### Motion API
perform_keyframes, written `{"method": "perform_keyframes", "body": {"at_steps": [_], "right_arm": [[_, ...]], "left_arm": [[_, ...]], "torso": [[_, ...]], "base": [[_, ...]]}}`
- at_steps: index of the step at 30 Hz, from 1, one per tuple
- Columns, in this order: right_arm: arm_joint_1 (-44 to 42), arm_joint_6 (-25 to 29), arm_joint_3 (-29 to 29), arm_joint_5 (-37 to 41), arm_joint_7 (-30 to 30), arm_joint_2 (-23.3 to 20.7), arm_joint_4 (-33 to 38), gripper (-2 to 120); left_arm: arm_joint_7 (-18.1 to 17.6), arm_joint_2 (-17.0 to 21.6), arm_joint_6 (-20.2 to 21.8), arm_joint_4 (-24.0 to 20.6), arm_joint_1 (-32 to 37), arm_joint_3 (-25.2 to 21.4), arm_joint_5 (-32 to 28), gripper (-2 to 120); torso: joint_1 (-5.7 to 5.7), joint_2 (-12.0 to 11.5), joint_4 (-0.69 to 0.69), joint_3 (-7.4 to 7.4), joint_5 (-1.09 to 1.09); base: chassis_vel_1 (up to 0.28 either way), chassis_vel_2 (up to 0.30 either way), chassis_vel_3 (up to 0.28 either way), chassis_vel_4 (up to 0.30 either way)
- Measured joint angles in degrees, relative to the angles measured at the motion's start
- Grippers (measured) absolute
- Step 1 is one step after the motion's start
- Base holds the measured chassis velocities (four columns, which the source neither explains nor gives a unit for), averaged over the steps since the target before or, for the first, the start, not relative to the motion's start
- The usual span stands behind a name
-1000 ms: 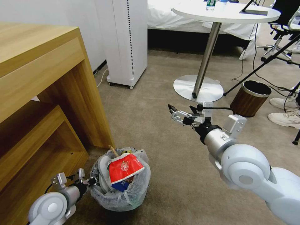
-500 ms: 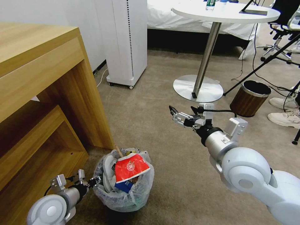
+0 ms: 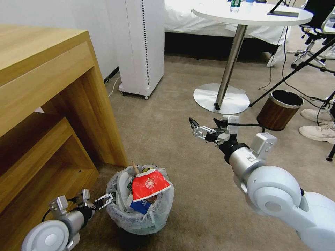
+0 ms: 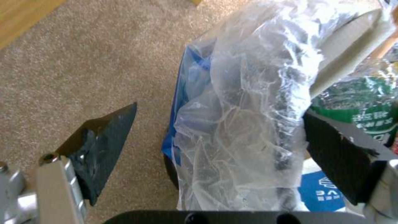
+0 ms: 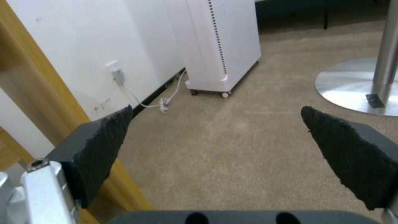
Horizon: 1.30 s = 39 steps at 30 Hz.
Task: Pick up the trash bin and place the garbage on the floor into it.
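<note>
The trash bin (image 3: 139, 219), lined with a crinkly white bag, stands on the carpet beside the wooden desk. It holds the garbage: a red-white paper cup (image 3: 150, 184) on top, a white slipper (image 3: 123, 183), a blue carton (image 3: 140, 206) and a wooden stick (image 3: 134, 167). My left gripper (image 3: 104, 200) is open at the bin's near-left rim. In the left wrist view, the bag-covered rim (image 4: 248, 93) lies between the spread fingers of the left gripper (image 4: 219, 110), with a green-labelled bottle (image 4: 365, 105) inside. My right gripper (image 3: 202, 122) hangs open over bare carpet, as the right wrist view (image 5: 216, 109) confirms.
A wooden desk (image 3: 45, 87) rises left of the bin. A white wheeled appliance (image 3: 141, 45) stands behind, and a round table's metal base (image 3: 221, 98) sits mid-floor. The brown wood-grain bin (image 3: 279, 109), tripod legs, cables and a person's white shoes (image 3: 317, 132) are at the right.
My left gripper has opened, letting go of the bin's rim, and drawn back a little. The bin has shifted slightly right. The right arm has barely moved.
</note>
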Motion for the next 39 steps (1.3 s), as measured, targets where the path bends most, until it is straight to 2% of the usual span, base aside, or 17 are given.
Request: {"method": "perform_keyframes", "body": {"at_steps": [5,13,15,19,20,21,22,24,26,30,33,39], "right_arm": [[-0.6,0.1,0.1,-0.5,-0.2,0.1,0.0,100],[-2.1,2.9,2.5,-3.3,-3.2,0.5,-1.1,100],[-3.6,5.5,4.1,-5.6,-5.7,0.5,-2.0,100],[-5.0,7.0,5.9,-6.9,-7.3,0.6,-2.5,100],[-5.6,7.7,6.7,-7.3,-7.9,0.8,-2.7,100],[-7.4,9.5,9.0,-8.7,-9.4,1.5,-3.5,100],[-8.5,10.5,10.6,-9.6,-10.1,2.0,-4.0,100],[-9.1,11.0,11.4,-10.0,-10.4,2.3,-4.1,100],[-11.2,13.4,14.3,-11.3,-11.8,3.1,-4.7,100],[-12.9,15.4,16.8,-12.0,-13.0,3.6,-5.1,100],[-16.1,18.0,20.9,-13.3,-14.9,4.9,-5.6,100],[-21.4,20.1,25.9,-16.9,-17.6,6.5,-6.4,100]], "left_arm": [[0.1,-0.1,0.0,-1.0,0.7,-0.8,0.3,99],[2.7,-1.6,-0.5,-3.9,2.1,-3.0,5.8,99],[5.3,-2.4,-2.2,-4.8,2.7,-4.1,11.3,100],[7.7,-2.9,-3.3,-5.2,3.4,-4.9,16.0,100],[8.9,-3.3,-4.1,-5.4,3.8,-5.2,18.4,100],[12.1,-4.4,-5.8,-6.3,5.0,-6.1,24.4,100],[13.7,-5.3,-6.5,-7.0,5.6,-6.4,27.0,100],[14.4,-5.8,-6.9,-7.5,5.9,-6.6,28.3,100],[17.5,-7.3,-8.2,-8.4,6.9,-7.0,33.2,100],[19.0,-8.3,-9.1,-9.3,7.5,-7.1,35.8,100],[22.0,-10.0,-11.2,-10.1,7.4,-7.3,39.8,100],[24.9,-11.3,-13.0,-10.4,7.5,-7.1,43.9,100]], "torso": [[0.0,0.0,0.0,0.0,0.0],[0.0,0.0,0.0,0.0,0.0],[0.0,0.0,0.0,0.0,0.0],[0.0,0.0,0.0,0.0,0.0],[0.0,0.0,0.0,0.0,0.0],[0.0,0.0,0.0,0.0,0.0],[0.0,0.0,0.0,0.0,0.01],[0.0,0.0,0.0,0.0,0.01],[0.0,0.0,0.0,0.0,0.0],[0.0,0.0,0.0,0.0,0.01],[0.0,0.0,0.0,0.0,0.0],[0.0,0.0,-0.01,0.0,0.0]], "base": [[0.0,0.0,0.0,0.0],[0.0,0.0,0.0,0.0],[0.0,0.0,0.0,0.0],[0.0,0.0,0.0,0.0],[0.0,0.0,0.0,0.0],[0.0,0.0,0.0,0.0],[0.0,0.0,0.0,0.0],[0.0,0.0,0.0,0.0],[0.0,0.0,0.0,0.0],[0.0,0.0,0.0,0.0],[0.0,0.0,0.0,0.0],[0.0,0.0,0.0,0.0]]}}
